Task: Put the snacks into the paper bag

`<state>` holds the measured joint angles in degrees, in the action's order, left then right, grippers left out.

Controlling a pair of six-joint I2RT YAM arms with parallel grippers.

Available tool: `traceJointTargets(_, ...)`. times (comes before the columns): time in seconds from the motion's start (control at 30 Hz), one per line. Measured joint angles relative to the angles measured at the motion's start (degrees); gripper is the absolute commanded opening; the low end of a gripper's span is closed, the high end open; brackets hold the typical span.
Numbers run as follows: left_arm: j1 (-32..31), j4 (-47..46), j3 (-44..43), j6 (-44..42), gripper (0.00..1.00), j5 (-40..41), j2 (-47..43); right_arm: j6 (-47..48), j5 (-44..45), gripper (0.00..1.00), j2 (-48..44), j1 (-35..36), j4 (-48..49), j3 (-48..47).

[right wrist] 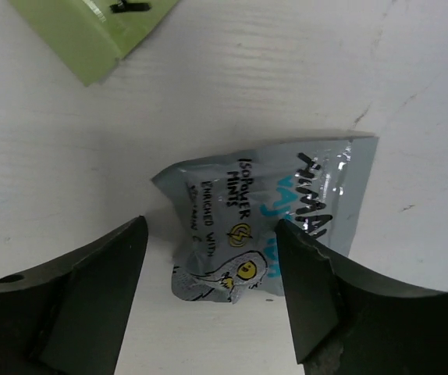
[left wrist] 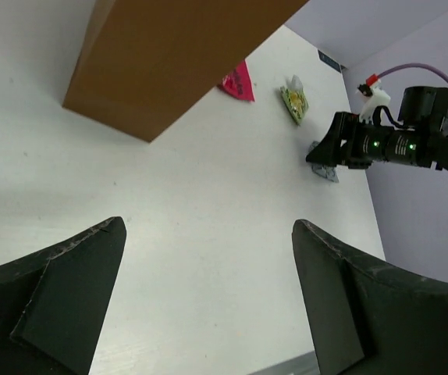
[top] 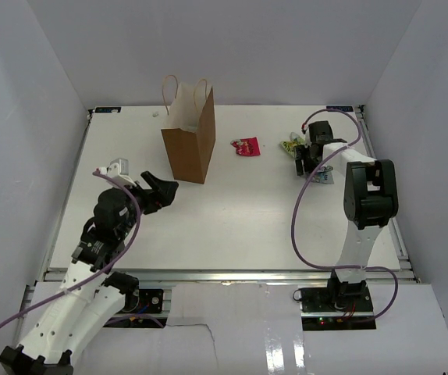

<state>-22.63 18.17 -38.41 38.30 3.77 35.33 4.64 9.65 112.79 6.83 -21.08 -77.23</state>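
Slippage is the worry: the right gripper [right wrist: 212, 234] stands open astride the silver-grey packet [right wrist: 255, 207] at the far right. Crinkly foil lying flat (only part of it sits between the jaws) may skid out on closing. The paper bag [top: 189, 144] stands upright, a little left of centre, with the left gripper [left wrist: 208, 226] open and empty just near of it.

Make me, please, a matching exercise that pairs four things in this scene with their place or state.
Things:
1. paper bag
2. red-pink packet
3. silver-grey packet
4. left tool

Places or states:
A. open, holding nothing
B. lying flat between the fingers of the right tool
C. standing upright
D. lying alone, just right of the bag in the top view

Pairs: 1-C, 2-D, 3-B, 4-A.
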Motion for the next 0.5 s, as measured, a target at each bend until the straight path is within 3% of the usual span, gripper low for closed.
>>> traceJointTargets(0.07,0.0,0.72,3.52,2.71,0.98,-0.92,-3.56,0.33,-0.92,0.66,0.5,-0.98,0.31,-0.37)
traceJointTargets(0.2,0.0,1.09,7.21,7.34,0.98,-3.52,-8.39,1.2,-2.51,0.42,0.55,-2.78,0.46,-0.22)
traceJointTargets(0.27,0.0,0.35,7.78,8.61,0.98,-4.83,-8.63,1.68,-3.1,0.34,0.35,-3.41,1.09,0.28)
traceJointTargets(0.3,0.0,-0.35,8.04,9.25,0.98,-5.9,-8.2,1.99,-3.72,0.23,0.0,-3.67,1.46,0.7)
traceJointTargets(0.4,0.0,-3.04,8.81,10.56,0.98,-9.6,-5.44,3.3,-5.84,0.08,-1.42,-4.0,2.27,2.45)
traceJointTargets(0.5,0.0,-7.06,9.75,11.89,0.98,-14.23,-0.61,6.91,-10.58,0.08,-3.41,-4.15,2.73,5.07)
